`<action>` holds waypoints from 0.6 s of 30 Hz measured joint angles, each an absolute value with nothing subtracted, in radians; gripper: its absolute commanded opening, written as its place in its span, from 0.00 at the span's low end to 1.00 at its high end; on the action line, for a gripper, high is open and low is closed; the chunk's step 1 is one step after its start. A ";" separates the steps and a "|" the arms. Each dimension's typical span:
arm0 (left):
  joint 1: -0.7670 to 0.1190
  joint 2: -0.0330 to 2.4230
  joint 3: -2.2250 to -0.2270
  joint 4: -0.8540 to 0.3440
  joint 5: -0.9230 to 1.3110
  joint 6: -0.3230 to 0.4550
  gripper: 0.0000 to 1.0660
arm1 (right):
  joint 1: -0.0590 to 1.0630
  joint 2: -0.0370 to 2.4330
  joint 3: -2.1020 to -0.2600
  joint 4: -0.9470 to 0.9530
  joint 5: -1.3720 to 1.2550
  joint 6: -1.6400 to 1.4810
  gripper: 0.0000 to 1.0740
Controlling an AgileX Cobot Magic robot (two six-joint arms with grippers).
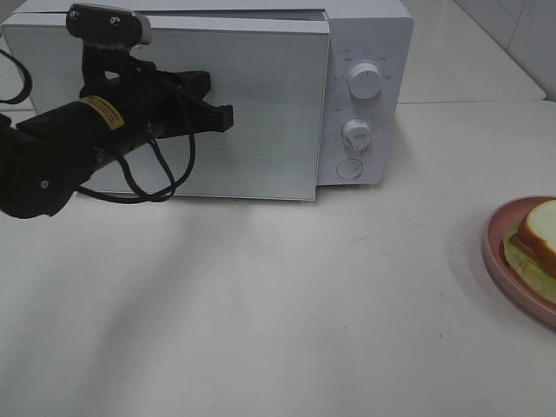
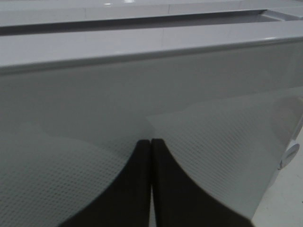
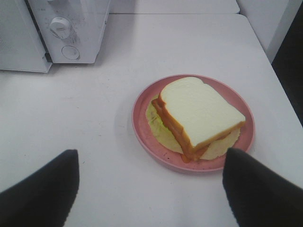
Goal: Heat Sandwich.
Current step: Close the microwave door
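Observation:
The sandwich (image 1: 540, 233) (image 3: 199, 113), white bread with a brown crust and pale filling, lies on a round pink plate (image 1: 499, 252) (image 3: 142, 127) at the table's right edge. My right gripper (image 3: 151, 156) hovers open just short of the plate, nothing between its black fingers (image 3: 42, 189); the exterior high view does not show it. The white microwave (image 1: 369, 35) stands at the back. Its door (image 1: 261, 113) (image 2: 142, 94) looks slightly ajar at the right edge. My left gripper (image 1: 228, 117) (image 2: 151, 142) is shut and empty, its tips close against the door's front.
Two knobs (image 1: 365, 81) (image 1: 356, 133) and a round button (image 1: 348, 168) sit on the microwave's right panel (image 3: 71, 28). The white table (image 1: 278, 304) runs between microwave and plate. A cable (image 1: 165, 174) loops under the left arm. The table's right edge lies just beyond the plate.

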State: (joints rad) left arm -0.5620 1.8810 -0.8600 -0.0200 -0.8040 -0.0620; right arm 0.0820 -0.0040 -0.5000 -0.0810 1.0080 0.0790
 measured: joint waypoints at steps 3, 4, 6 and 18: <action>-0.575 1.892 -0.881 -0.024 -0.797 -0.059 0.00 | 0.082 -0.004 -0.500 -0.081 1.008 0.079 0.70; -0.580 1.895 -0.893 -0.028 -0.789 -0.057 0.00 | 0.082 -0.004 -0.500 -0.081 1.008 0.079 0.70; -0.592 1.906 -0.913 -0.031 -0.771 -0.050 0.00 | 0.082 -0.004 -0.500 -0.081 1.008 0.079 0.70; -0.640 1.970 -1.026 -0.018 -0.685 -0.034 0.00 | 0.082 -0.004 -0.500 -0.081 1.008 0.079 0.70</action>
